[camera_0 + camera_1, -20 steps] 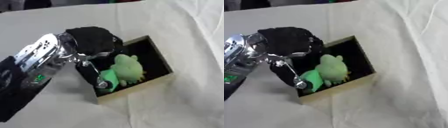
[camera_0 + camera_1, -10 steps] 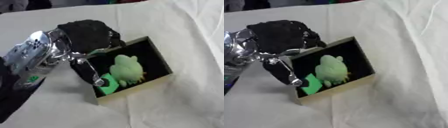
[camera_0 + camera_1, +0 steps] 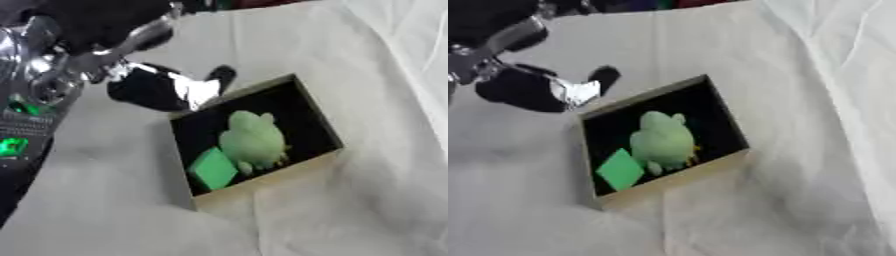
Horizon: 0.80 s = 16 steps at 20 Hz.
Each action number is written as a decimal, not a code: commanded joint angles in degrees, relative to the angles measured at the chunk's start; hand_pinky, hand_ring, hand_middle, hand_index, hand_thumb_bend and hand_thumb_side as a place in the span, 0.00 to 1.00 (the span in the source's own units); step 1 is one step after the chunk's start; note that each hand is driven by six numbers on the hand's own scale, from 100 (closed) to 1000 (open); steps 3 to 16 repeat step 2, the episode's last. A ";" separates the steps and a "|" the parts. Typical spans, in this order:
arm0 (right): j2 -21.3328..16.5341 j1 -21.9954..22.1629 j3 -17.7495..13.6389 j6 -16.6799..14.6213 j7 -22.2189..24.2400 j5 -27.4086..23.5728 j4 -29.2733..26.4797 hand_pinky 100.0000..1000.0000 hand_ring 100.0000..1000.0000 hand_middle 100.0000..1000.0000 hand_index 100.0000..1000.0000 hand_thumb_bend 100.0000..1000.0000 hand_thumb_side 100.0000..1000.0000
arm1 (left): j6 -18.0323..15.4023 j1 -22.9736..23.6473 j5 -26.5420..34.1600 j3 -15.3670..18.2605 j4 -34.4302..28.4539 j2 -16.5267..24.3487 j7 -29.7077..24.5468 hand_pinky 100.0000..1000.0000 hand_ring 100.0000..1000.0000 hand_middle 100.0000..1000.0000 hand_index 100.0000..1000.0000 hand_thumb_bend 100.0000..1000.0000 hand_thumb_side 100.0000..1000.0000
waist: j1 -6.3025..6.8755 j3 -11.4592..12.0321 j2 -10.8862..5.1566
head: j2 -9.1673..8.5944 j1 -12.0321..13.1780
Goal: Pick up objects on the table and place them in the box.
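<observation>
1. Box point(image 3: 262, 187): tan walls, black inside, open top, set askew on the white cloth point(image 3: 367, 100) of the table, near its middle.
2. Left hand point(image 3: 162, 87): black with silver parts, at the table's far left, just beyond the box's far-left corner, holding nothing; whether its fingers are straight or curled cannot be told.
3. Contents: pale green frog-like toy point(image 3: 252, 141) at the box's centre; cubic bright green block point(image 3: 213, 168) beside it, toward the near-left corner.

A toy point(image 3: 252, 141) and a block point(image 3: 213, 169) to its left lie in the box point(image 3: 262, 186).
</observation>
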 commanded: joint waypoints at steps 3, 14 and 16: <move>-1.25 -1.04 -0.36 -0.51 0.00 0.86 -0.84 0.81 0.84 0.78 0.97 0.20 1.00 | 1.92 1.35 6.57 7.09 -0.99 0.08 16.10 0.83 0.67 0.70 0.92 0.18 0.71 | -0.50 0.25 -1.64 | -0.17 -0.04; -1.25 -1.04 -0.36 -0.51 0.00 0.86 -0.84 0.81 0.84 0.78 0.97 0.20 1.00 | 1.92 1.35 6.57 7.09 -0.99 0.08 16.10 0.83 0.67 0.70 0.92 0.18 0.71 | -0.50 0.25 -1.64 | -0.17 -0.04; -1.25 -1.04 -0.36 -0.51 0.00 0.86 -0.84 0.81 0.84 0.78 0.97 0.20 1.00 | 1.92 1.35 6.57 7.09 -0.99 0.08 16.10 0.83 0.67 0.70 0.92 0.18 0.71 | -0.50 0.25 -1.64 | -0.17 -0.04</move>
